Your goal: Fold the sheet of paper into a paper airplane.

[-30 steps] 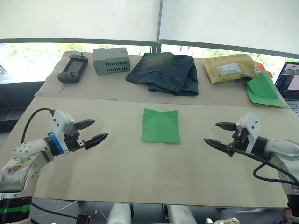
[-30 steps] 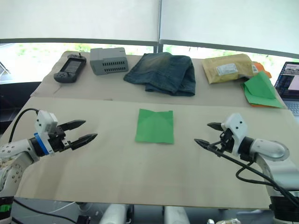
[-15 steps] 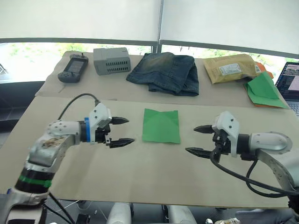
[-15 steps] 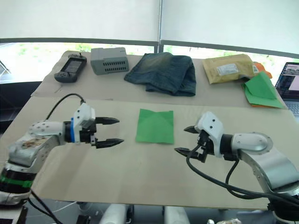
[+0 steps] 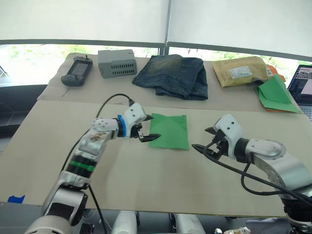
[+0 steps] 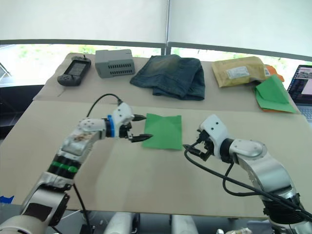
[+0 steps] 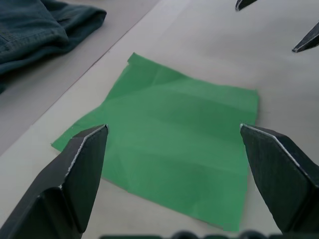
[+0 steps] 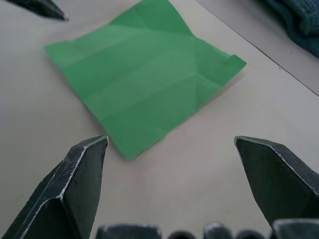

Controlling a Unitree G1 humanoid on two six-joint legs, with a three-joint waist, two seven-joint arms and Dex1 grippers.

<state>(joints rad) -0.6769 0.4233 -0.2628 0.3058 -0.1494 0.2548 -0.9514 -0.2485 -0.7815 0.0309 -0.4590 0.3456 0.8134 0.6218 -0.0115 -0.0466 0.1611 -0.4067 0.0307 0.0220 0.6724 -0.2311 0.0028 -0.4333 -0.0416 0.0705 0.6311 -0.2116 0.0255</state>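
The sheet of paper lies flat on the beige table, bright green, roughly square, with crease lines. My left gripper is open at the sheet's left edge, its fingertips just over the paper's border. My right gripper is open a short way to the right of the sheet, pointing at it, with nothing between its fingers. In the right wrist view the sheet lies just ahead of the open fingers.
Along the back of the table lie a black handheld device, a grey box, folded jeans, a tan padded envelope and a green paper heap with an orange sheet. A laptop sits at the far right.
Both arms have swung inward toward the sheet. The left gripper travelled right to the sheet's left edge; the right gripper moved left, close to its right edge. The sheet has not moved.
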